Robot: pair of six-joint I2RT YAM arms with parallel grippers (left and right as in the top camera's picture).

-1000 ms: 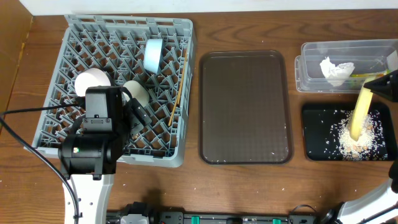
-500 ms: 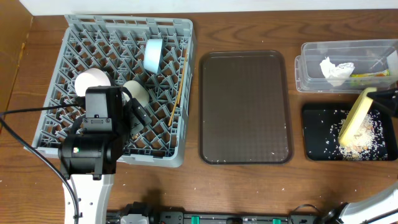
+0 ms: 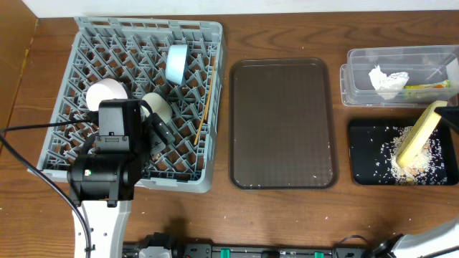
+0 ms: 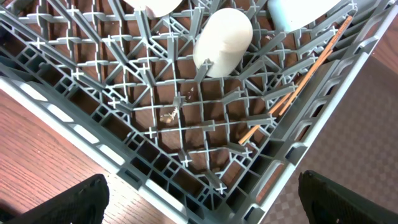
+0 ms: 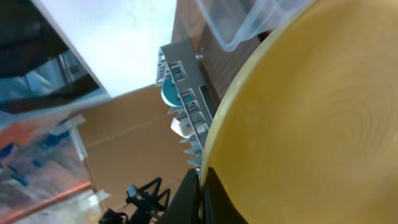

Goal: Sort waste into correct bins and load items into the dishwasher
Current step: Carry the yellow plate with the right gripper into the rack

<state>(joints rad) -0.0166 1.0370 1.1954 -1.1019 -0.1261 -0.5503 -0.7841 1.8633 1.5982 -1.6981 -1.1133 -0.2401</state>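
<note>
1. Round pale-yellow plate stands tilted on edge over the shallow glossy black tub, lower right of the overhead frame. Right hand is clamped on the plate's upper rim at the far right edge. In the right wrist view the plate fills about the right half of the frame, with two dark fingers against its rim.
2. Pale crumbly food scraps lie in the black tub under the plate. Cannot tell whether any cling to the plate's face. Risk: if some do, they drop along the way onto the flat dark-brown serving tray or the wooden counter.
3. Grip is on the rim only and the plate hangs away from it. Risk: a quick turn lets the plate pivot or slip, and a fall into the tub would scatter scraps.
4. Clear see-through plastic tub, holding the crumpled white paper napkin and yellow-green snack wrapper, sits just above the black tub in frame. Risk: a lift swung that way clips its wall.
5. Large grey plastic dish rack is at far left, well apart from the plate. Left hand hovers over its lattice, fingers apart and empty. Risk: both arms meet over the rack.
6. Rack already holds the light-blue bowl, pinkish-white bowl, small white cup and thin wooden chopsticks. Risk: a plate slotted near the rack's right side knocks the leaning chopsticks.
</note>
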